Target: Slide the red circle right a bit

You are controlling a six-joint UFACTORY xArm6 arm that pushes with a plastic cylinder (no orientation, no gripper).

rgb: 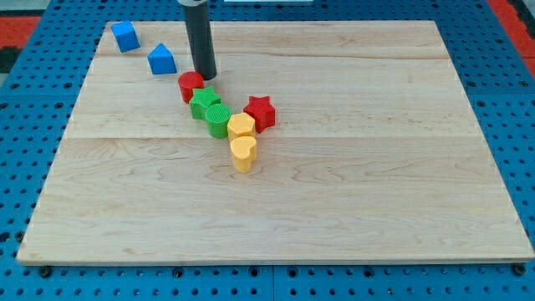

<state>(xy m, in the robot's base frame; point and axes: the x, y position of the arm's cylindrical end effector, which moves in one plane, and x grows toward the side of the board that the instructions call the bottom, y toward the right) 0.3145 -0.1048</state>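
Observation:
The red circle (191,84) sits on the wooden board (351,176), left of centre near the view's top. My tip (206,76) is just to the upper right of the red circle, touching or nearly touching it. A green block (203,103) of unclear shape lies right below the red circle, touching it. A green circle (219,119) follows, then a yellow block (242,127) and a yellow heart (242,153). A red star (260,111) sits to the right of the yellow block.
A blue cube (125,36) lies at the board's top left corner. A blue house-shaped block (161,59) lies just left of my rod. The board rests on a blue perforated table (25,150).

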